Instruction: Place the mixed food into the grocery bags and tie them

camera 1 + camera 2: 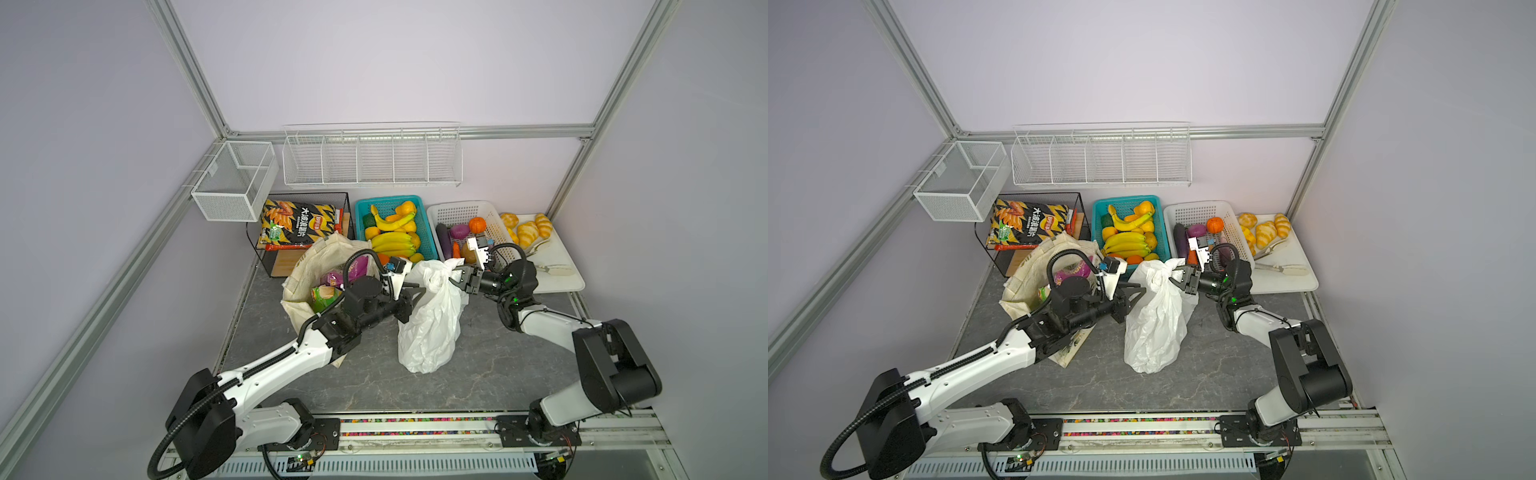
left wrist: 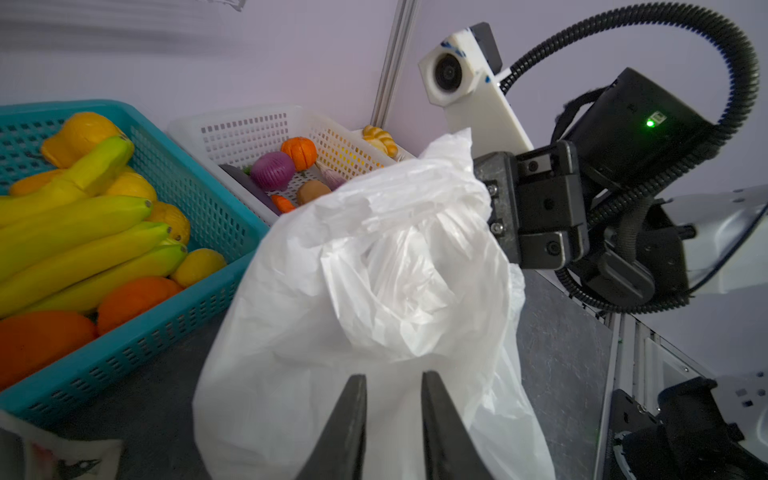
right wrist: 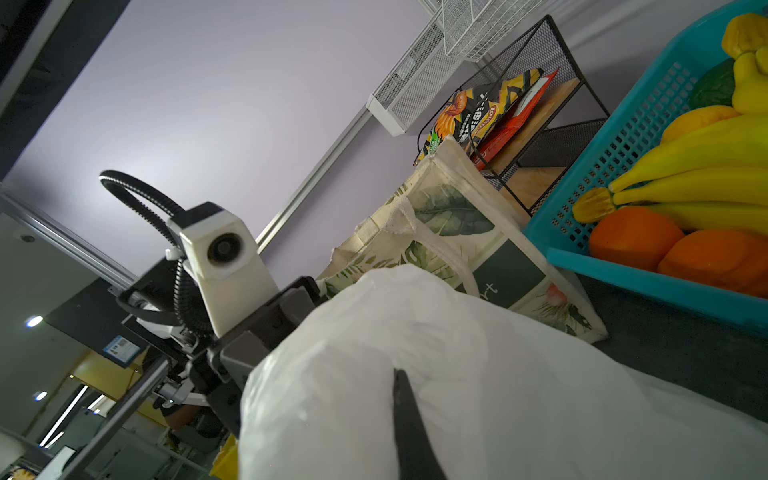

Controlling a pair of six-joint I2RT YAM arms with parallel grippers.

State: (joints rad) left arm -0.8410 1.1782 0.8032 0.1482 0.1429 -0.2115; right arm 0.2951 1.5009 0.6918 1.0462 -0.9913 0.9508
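The white plastic bag (image 1: 432, 320) stands crumpled in the middle of the table. My right gripper (image 1: 456, 277) is shut on its bunched top; in the right wrist view one finger (image 3: 409, 424) shows against the plastic. My left gripper (image 2: 394, 376) is at the bag's left side, its fingers (image 2: 355, 415) a little apart with nothing pinched between them. The cream canvas tote (image 1: 305, 266) stands open to the left, holding a purple packet (image 1: 355, 269) and a green packet (image 1: 324, 297). A purple onion (image 2: 272, 169), a small orange pumpkin (image 2: 298, 153) and a dark piece (image 1: 444, 241) lie in the white basket (image 1: 453, 210).
A teal basket (image 1: 428, 245) of bananas and oranges sits behind the bags. A black wire rack (image 1: 345, 199) at the back left holds a black-and-yellow chip bag (image 1: 297, 224). A white tray (image 1: 561, 282) with bread is at the right. White wire baskets (image 1: 372, 166) hang on the back wall.
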